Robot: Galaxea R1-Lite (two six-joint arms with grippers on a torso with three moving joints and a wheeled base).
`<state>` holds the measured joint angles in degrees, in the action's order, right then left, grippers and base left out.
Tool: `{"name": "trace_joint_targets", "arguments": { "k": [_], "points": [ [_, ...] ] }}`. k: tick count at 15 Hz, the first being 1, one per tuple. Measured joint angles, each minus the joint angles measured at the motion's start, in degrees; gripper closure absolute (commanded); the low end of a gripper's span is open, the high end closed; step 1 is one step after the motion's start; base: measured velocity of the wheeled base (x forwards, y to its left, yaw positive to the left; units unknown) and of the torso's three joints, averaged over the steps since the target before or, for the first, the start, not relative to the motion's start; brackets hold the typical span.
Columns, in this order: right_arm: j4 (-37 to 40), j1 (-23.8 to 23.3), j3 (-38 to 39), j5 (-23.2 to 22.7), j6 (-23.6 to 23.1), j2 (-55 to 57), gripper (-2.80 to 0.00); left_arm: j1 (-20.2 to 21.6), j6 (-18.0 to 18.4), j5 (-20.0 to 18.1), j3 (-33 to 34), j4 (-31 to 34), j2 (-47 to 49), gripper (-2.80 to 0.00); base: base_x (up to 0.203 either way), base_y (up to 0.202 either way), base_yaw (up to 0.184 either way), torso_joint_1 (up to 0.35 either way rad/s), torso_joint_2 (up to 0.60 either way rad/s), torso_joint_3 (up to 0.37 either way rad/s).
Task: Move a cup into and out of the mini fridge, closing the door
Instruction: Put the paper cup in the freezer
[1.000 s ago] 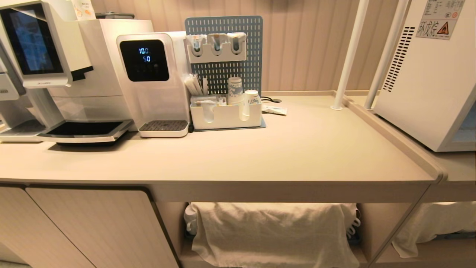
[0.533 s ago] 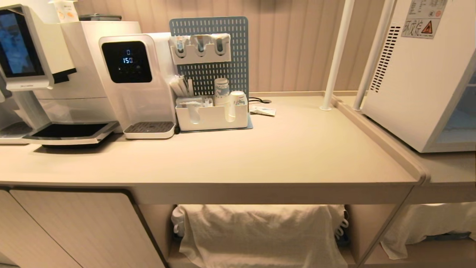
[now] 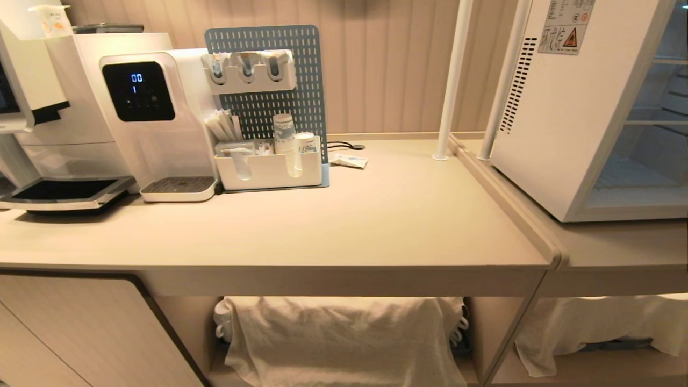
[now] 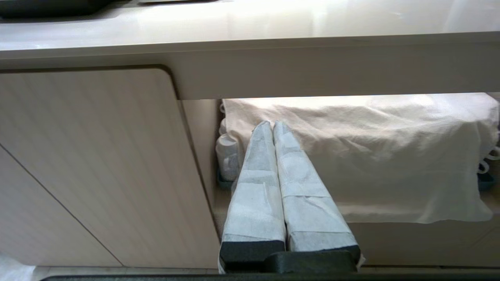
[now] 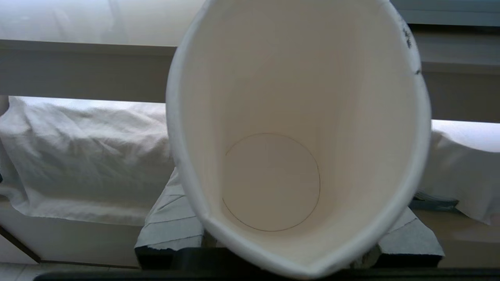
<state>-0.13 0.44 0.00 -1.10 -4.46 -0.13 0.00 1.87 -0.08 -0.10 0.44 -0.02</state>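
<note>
Beige counter beside the mini fridge; right pincer clamps the cup, left pincer together.

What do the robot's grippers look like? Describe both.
The left gripper has two long tapering fingers wrapped in pale grey tape, on black bases. The right gripper shows the same grey-taped fingers on black bases. No cables or markings are visible.

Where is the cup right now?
The cup is squeezed between the right gripper's fingers, shown only in the right wrist view, held low in front of the counter edge and the cloth-draped shelf beneath; the head view misses it.
</note>
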Motion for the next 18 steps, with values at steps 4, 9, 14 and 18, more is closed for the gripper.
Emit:
{"name": "trace_joint_targets", "arguments": {
  "k": [4, 9, 14, 18],
  "points": [
    [0.0, 0.0, 0.0, 0.0, 0.0, 0.0, 0.0, 0.0, 0.0, 0.0, 0.0, -0.1, 0.0, 0.0, 0.0, -0.196, 0.0, 0.001, 0.0, 0.001],
    [0.1, 0.0, 0.0, 0.0, 0.0, 0.0, 0.0, 0.0, 0.0, 0.0, 0.0, -0.1, 0.0, 0.0, 0.0, -0.196, 0.001, 0.002, 0.0, 0.003],
    [0.0, 0.0, 0.0, 0.0, 0.0, 0.0, 0.0, 0.0, 0.0, 0.0, 0.0, -0.1, 0.0, 0.0, 0.0, -0.196, 0.001, 0.004, 0.0, 0.003],
    [0.0, 0.0, 0.0, 0.0, 0.2, 0.0, 0.0, 0.0, 0.2, 0.0, 0.0, -0.1, 0.0, 0.0, 0.0, -0.195, 0.0, 0.005, 0.0, 0.002]
  ]
}}
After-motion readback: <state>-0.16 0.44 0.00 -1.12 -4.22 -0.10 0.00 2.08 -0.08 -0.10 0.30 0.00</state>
